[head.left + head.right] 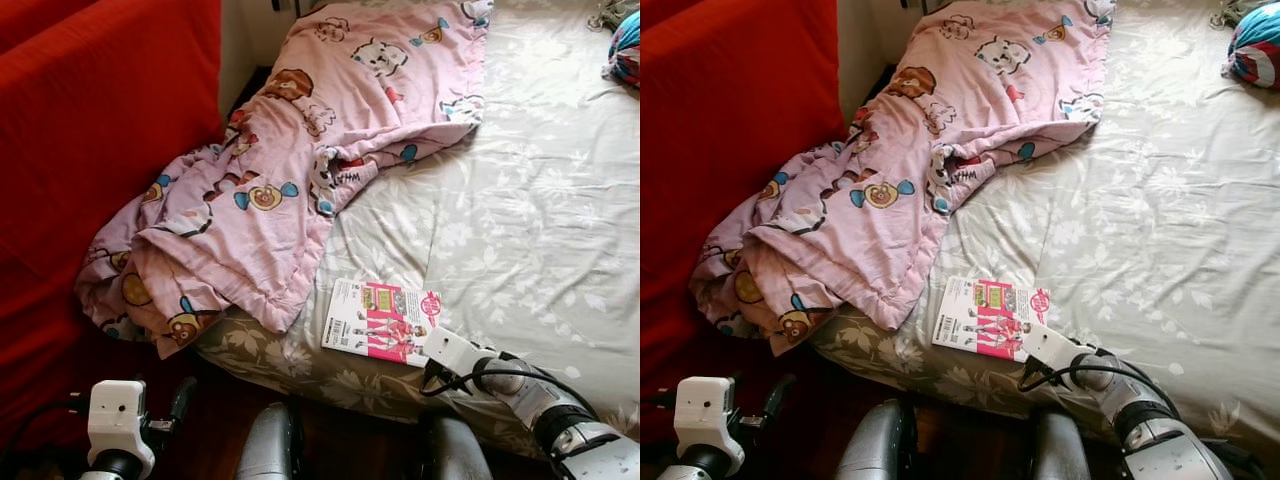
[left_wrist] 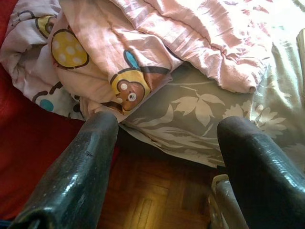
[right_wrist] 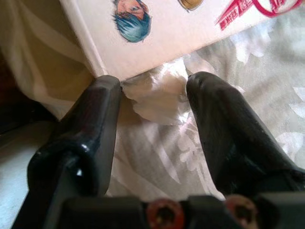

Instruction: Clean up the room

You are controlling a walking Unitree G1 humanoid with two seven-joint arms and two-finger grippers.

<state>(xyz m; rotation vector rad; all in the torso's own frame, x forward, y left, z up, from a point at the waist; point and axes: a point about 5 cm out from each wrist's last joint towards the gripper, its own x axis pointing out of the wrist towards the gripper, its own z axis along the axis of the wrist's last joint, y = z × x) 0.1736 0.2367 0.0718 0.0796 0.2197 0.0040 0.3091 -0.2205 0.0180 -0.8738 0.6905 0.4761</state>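
While the quilt sprawls off the bed, I line up on the book.

Book: the book (image 1: pixel 382 320) lies flat on the bed (image 1: pixel 530 230) near its front edge, just beside the corner of the pink quilt (image 1: pixel 290 170).

Right gripper: the right gripper (image 3: pixel 152 95) sits low on the sheet with fingers wide apart, nothing held; the book's near edge is straight ahead of the tips, the left finger (image 3: pixel 95 114) touching or nearly touching its corner.

Axis: I judge the book's short side runs across my line of approach, so the fingers meet an edge, not the spine end.

Nearer arm: right, clearly; its wrist is just beside the book in the head view.

Left gripper: the left gripper (image 2: pixel 167 143) hangs open over the wood floor (image 2: pixel 157 200) below the quilt's drooping corner, well apart from the book.
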